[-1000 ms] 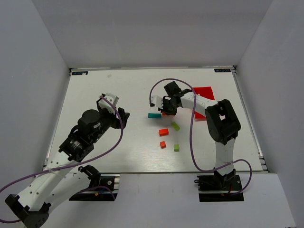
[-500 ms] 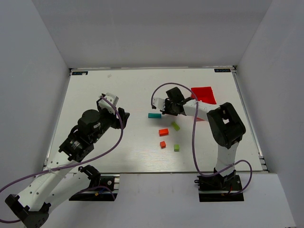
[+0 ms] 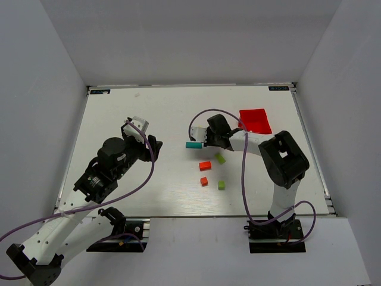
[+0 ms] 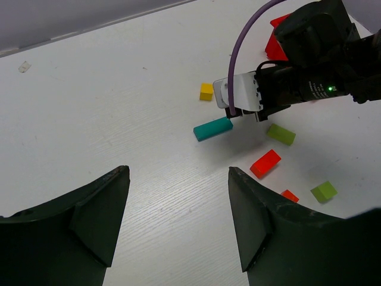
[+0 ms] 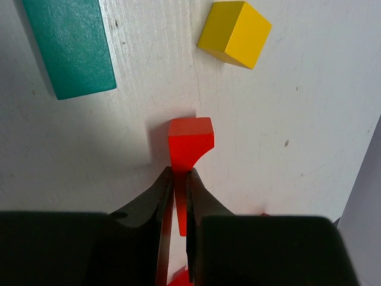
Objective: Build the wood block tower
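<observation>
— At the left of the desk our left pincer hangs released, jaws wide, with nothing between them; do we count it in this step?

— We judge not; the work is nearer the middle, where the teal bar lies flat on the desk; just right of it our right pincer is clenched on a thin red block, with the yellow cube near by.

— And the stack?

— Not begun, as we read it; the pieces lie singly: an orange-red block, an orange-red cube, a lime-green block and a lime-green cube, all apart from one another; the red bin sits farther right.

— So which step is in hand?

— Placing the red block, we think; whether it touches the desk we cannot tell; next we must let go.
</observation>
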`<state>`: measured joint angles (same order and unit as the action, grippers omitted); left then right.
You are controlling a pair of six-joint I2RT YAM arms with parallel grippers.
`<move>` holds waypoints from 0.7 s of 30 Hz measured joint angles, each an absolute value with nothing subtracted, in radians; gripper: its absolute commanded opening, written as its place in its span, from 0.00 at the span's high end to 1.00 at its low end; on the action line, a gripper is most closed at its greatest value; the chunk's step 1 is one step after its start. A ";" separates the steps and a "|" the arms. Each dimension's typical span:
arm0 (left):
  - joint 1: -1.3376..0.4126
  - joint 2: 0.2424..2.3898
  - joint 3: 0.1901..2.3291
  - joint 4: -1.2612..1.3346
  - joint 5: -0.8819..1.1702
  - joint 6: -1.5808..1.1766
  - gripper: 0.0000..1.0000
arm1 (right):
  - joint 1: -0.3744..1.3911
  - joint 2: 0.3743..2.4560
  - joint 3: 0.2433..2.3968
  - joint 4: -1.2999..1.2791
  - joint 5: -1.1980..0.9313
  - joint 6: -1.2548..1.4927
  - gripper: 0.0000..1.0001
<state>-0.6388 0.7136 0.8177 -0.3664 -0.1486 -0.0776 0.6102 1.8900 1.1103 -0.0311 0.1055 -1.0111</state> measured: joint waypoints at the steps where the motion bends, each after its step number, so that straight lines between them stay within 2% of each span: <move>1: -0.639 0.714 0.818 -0.366 -0.149 -0.078 0.23 | 0.612 1.890 1.110 -0.031 0.108 -1.014 0.95; 9: -0.639 0.714 0.818 -0.366 -0.149 -0.078 0.23 | 0.620 1.890 1.111 -0.057 0.117 -1.020 0.74; 12: -0.639 0.714 0.818 -0.366 -0.149 -0.078 0.23 | 0.620 1.890 1.117 -0.094 0.112 -1.020 0.72; 14: -0.639 0.714 0.818 -0.366 -0.149 -0.078 0.23 | 0.622 1.890 1.122 -0.117 0.108 -1.020 0.65; 21: -0.639 0.714 0.818 -0.366 -0.149 -0.078 0.23 | 0.622 1.884 1.154 -0.186 0.072 -0.997 0.54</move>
